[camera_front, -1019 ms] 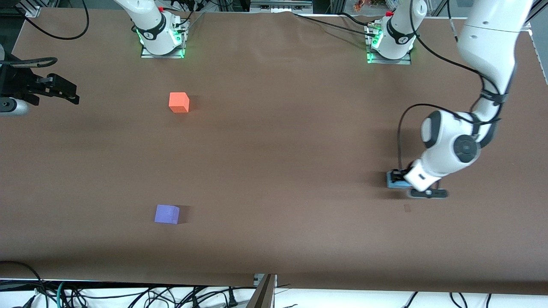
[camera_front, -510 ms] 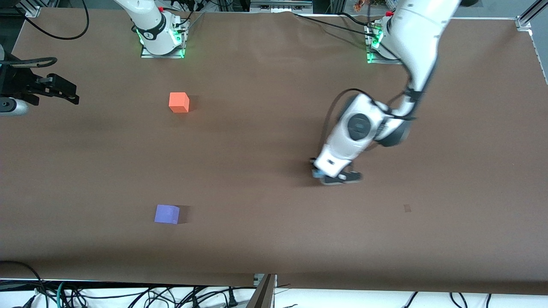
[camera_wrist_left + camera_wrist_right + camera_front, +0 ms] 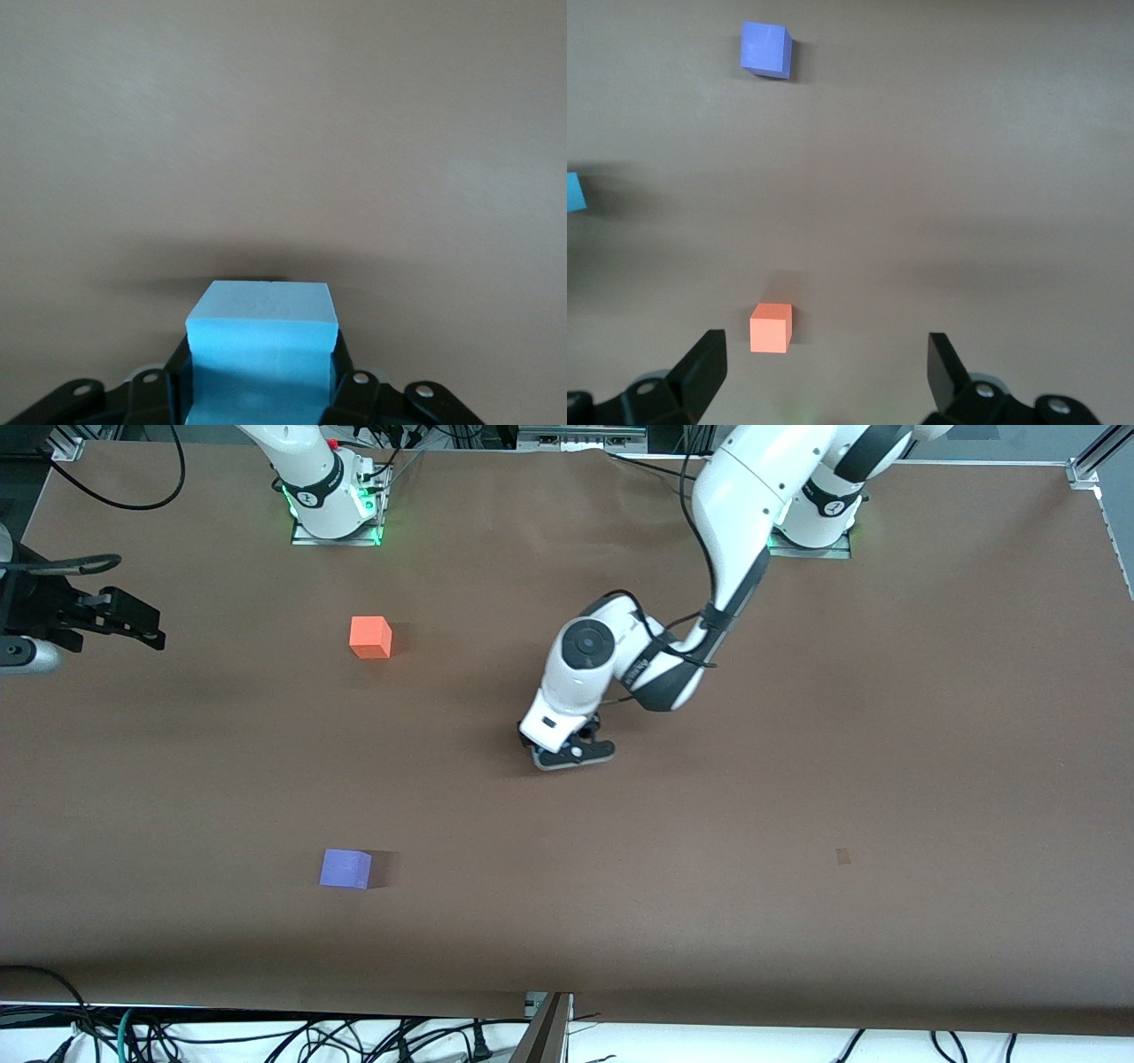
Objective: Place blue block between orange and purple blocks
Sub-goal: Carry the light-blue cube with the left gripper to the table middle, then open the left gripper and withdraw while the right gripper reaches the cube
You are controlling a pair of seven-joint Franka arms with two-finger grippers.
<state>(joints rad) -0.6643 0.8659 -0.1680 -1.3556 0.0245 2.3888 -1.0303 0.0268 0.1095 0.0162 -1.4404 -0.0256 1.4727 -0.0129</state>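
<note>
1. Blue block [image 3: 262, 350], a small sky-blue matte cube, sits clamped in the left gripper [image 3: 567, 751] over bare brown table [image 3: 797, 779], about midway along it. A second ago it was over the left arm's end of the table; it has since travelled well toward the right arm's end.
2. Right gripper [image 3: 124, 620] waits at the right arm's end of the table, position unchanged; its fingers [image 3: 700, 372] are spread wide and hold nothing.
3. Orange matte cube [image 3: 370, 638] rests on the table near the right arm's base, not moved.
4. Purple matte cube [image 3: 345, 868] rests nearer the front camera than the orange one, well apart from it, also not moved. The space between them is bare table.
5. Left gripper's fingers [image 3: 159, 390] press the blue block's two side faces; the block's top edge sticks out past the fingertips.
6. From the right wrist view, the blue block shows only as a sliver at the frame edge.
</note>
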